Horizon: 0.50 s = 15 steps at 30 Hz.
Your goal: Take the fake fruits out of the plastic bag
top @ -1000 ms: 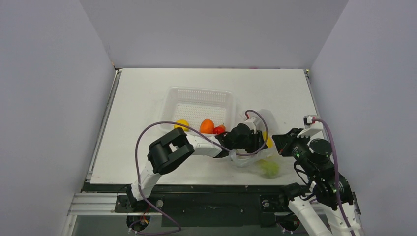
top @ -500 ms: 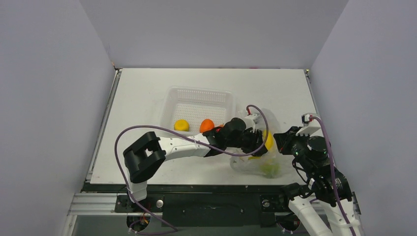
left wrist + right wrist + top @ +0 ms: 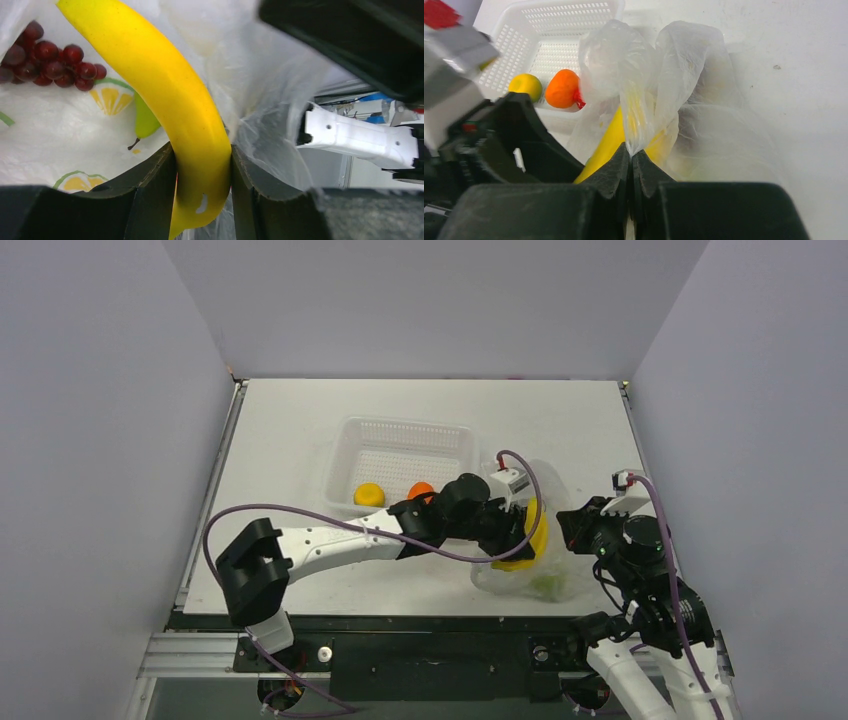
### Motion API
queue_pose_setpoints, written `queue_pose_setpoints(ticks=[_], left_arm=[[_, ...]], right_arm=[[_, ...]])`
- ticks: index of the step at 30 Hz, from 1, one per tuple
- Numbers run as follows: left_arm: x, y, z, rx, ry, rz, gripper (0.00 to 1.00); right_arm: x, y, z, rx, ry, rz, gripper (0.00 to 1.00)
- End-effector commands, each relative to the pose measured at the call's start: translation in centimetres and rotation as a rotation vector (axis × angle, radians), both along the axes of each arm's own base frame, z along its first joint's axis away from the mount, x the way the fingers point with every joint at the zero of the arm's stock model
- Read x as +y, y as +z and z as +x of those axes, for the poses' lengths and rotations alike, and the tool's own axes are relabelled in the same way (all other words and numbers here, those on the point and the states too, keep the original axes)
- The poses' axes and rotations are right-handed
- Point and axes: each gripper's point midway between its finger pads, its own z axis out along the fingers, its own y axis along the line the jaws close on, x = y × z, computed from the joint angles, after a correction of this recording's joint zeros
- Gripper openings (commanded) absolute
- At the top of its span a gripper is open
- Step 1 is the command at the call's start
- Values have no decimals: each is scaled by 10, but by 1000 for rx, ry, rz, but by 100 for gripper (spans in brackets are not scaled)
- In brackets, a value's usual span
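Observation:
My left gripper reaches into the mouth of the clear plastic bag and is shut on the yellow banana, pinched near its lower end. Deeper in the bag lie a dark purple grape bunch and a green pear. My right gripper is shut on a gathered fold of the bag, with the banana just behind it. A small yellow fruit, an orange and a small red fruit lie in the basket.
The white perforated basket stands just left of the bag, near the table's middle. The left arm stretches across the front of the table. Grey walls close in both sides and the back.
The left arm has stretched out, its elbow swinging down and left, and its gripper has risen. More of the banana shows above the bag. The right gripper has stayed put.

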Motion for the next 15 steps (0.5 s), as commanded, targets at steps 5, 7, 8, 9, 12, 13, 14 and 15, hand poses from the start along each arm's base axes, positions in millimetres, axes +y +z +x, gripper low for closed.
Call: queue_pose_setpoints(ticks=[5,7,8,9,12,13,14,15], left_arm=[[15,100,4,-156,36,-161,0],[18,113,2,-170,35,-188,0],[19,117,1,-175,30,-198,0],[23,128,-4,-187,11,-226,0],[32,154,-17,-237,-50,-304,0],[39,162,-20,-268,-56,-322,0],[44,165,-19,-283,-44,-321,0],[54,171,-19,-315,-35,-320,0]], right_arm=[[6,-2,8,-3,26,-3,0],[7,-1,8,-5,26,-1,0],[7,-1,8,-6,25,0,0],[6,-1,8,-8,25,0,0],[5,1,7,-15,20,-2,0],[5,1,8,-14,19,-2,0],[6,0,8,-12,22,-2,0],[6,0,8,-10,24,-2,0]])
